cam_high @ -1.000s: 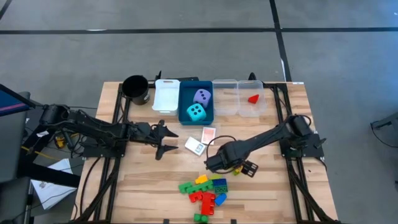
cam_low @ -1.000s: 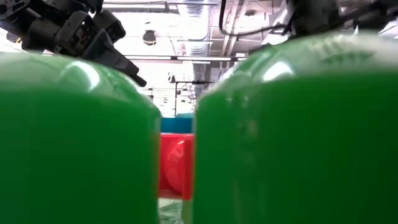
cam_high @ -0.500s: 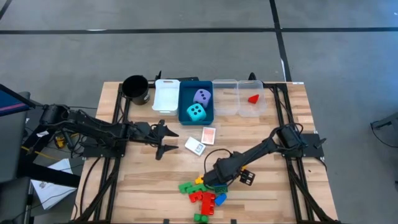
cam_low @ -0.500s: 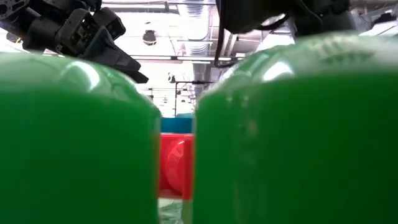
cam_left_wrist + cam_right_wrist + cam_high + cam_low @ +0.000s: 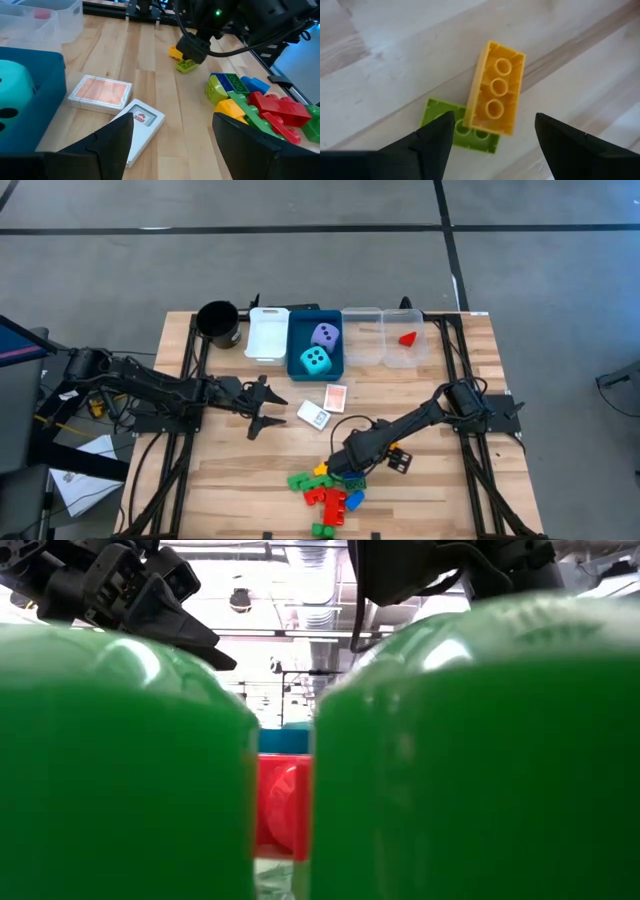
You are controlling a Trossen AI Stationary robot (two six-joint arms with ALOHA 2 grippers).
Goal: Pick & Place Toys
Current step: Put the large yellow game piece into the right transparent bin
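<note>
My right gripper (image 5: pixel 490 131) hangs with its jaws spread, straddling a yellow brick (image 5: pixel 495 88) that lies hollow side up on the table (image 5: pixel 210 470), apart from the brick pile (image 5: pixel 330 485). A green brick (image 5: pixel 462 133) lies partly under it, touching one end. That is my worry: if I close here, one fingertip may land on the green piece as well, and I could lift both or knock the yellow one askew. The yellow brick also sits at an angle to my jaws, so it may twist out as they close. My left gripper (image 5: pixel 170 131) waits with its jaws apart near the two card packs (image 5: pixel 115 107), just beside the blue tray (image 5: pixel 297 330) that holds both dice (image 5: pixel 318 348).
</note>
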